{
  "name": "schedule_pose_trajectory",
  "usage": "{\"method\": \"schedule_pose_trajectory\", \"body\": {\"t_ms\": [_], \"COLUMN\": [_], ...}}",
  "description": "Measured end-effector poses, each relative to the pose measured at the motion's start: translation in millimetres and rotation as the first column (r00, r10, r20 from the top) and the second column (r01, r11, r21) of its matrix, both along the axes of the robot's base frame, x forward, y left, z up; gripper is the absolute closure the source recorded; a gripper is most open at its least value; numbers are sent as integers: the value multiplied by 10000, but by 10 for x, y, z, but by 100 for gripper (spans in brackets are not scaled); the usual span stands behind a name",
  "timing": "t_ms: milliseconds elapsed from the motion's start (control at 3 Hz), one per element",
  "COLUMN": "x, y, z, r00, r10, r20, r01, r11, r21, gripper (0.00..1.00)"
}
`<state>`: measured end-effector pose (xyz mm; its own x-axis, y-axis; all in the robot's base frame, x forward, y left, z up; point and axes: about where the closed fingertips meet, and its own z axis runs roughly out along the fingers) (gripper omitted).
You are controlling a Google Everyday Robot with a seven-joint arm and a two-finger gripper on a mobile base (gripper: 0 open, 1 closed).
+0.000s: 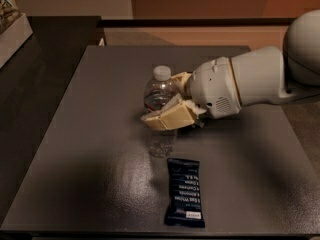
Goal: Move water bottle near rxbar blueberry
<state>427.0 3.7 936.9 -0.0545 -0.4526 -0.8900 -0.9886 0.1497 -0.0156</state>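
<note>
The water bottle (161, 96), clear with a white cap and a dark and red label band, stands upright near the middle of the grey table (75, 134). My gripper (160, 99) reaches in from the right and is opening at the bottle's middle; one cream finger (170, 118) crosses its front and the other lies behind it. I cannot tell whether the bottle's base touches the table. The rxbar blueberry (185, 191), a flat navy wrapper with white text, lies just in front of the bottle and slightly to its right, near the front edge.
My white arm (250, 81) spans the table's right half. A dark counter (40, 74) adjoins the table on the left, with a white box (12, 31) at its far end. The green chip bag is hidden behind my gripper.
</note>
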Motion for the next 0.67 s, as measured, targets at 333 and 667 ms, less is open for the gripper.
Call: {"method": "schedule_pose_trajectory", "body": {"t_ms": [333,667], "x": [-17,-40], "y": [12,19], "z": [-65,-132], "r00": [10000,10000], "r10": [19,57], "r20": [38,59], "r01": [-19,-57], "r11": [10000,9999], "r21": [-36,-93], "gripper": [17,0]}}
